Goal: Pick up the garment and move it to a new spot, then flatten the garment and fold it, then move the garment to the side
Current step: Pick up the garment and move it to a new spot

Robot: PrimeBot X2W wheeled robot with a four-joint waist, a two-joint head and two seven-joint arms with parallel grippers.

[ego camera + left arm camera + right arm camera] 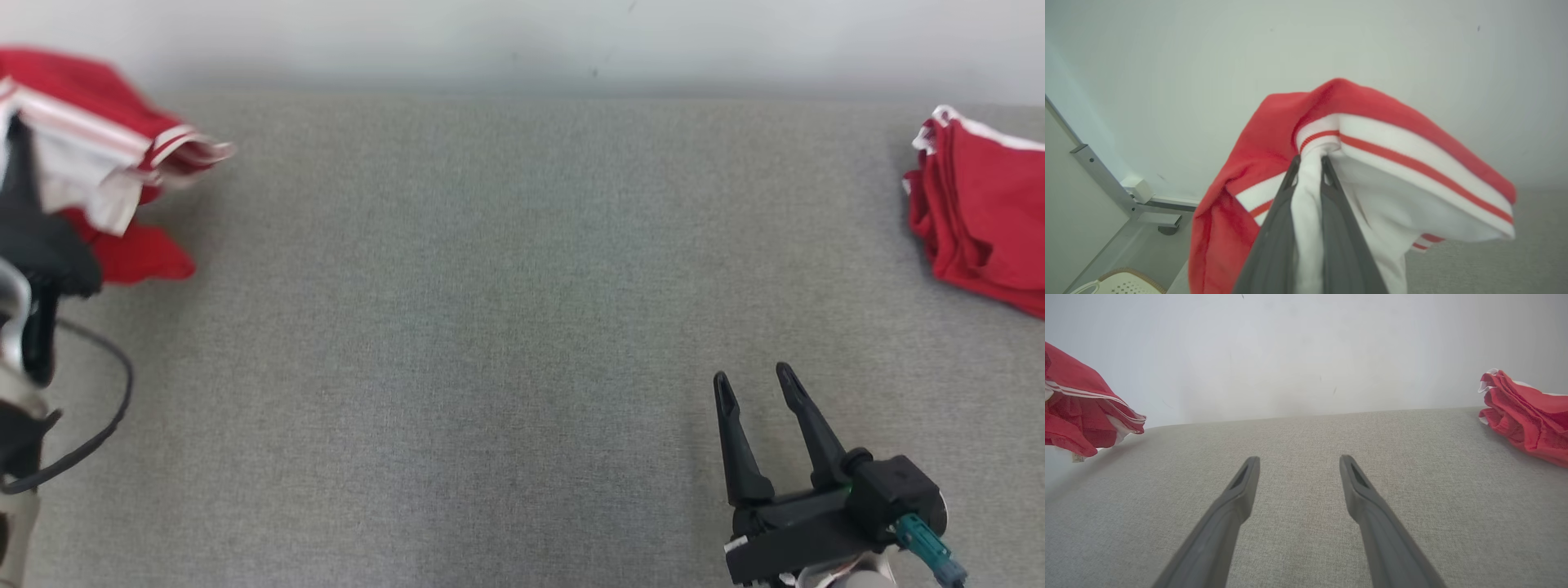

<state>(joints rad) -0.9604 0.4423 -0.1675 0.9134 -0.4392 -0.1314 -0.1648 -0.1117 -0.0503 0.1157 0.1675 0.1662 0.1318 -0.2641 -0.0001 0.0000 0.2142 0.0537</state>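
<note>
A: Edges, room?
B: Grey surface [490, 327] runs bare through the middle and its far edge meets the wall [522, 41]. Red pile [980, 220] at far right.
A: Garment?
B: Garment [106, 163] far left, bunched, red with white bands and thin red stripes. Left gripper [1310, 161] pinches a white band.
A: Other 1?
B: Right gripper [759, 384] near right, fingers spread, apart from both.

Garment [122, 147] at surface's [490, 327] far left; cloth pile [980, 220] at far right.
</note>
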